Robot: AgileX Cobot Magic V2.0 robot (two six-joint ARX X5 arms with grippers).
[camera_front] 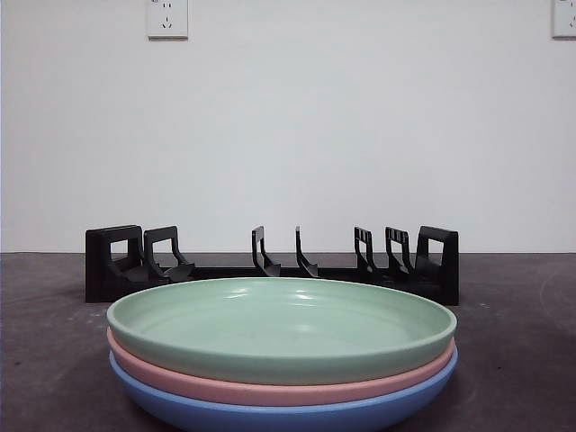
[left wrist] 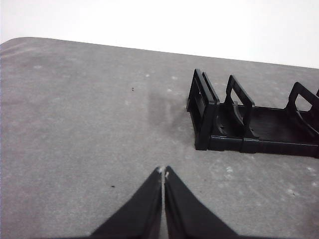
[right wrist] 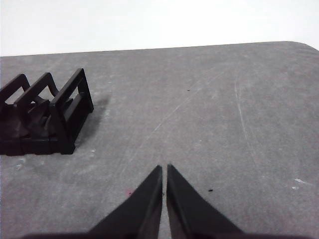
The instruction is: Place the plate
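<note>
White wall, grey table (camera_front: 54,360). Three plates sit stacked at six o'clock: green plate (camera_front: 281,324) on top, pink (camera_front: 270,389) under it, blue (camera_front: 270,414) lowest. Black rack (camera_front: 270,263) stands empty behind, at twelve. Left gripper (left wrist: 163,173) and right gripper (right wrist: 164,169) both hover over bare table, jaws pressed together, holding nothing. Best play, I'd say: open up, pinch only the green rim, tilt it upright, drop it between two dividers.

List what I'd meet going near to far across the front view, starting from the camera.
Stack of three plates, blue plate at the bottom, pink plate on it, green plate on top → black dish rack → white wall with an outlet.
</note>
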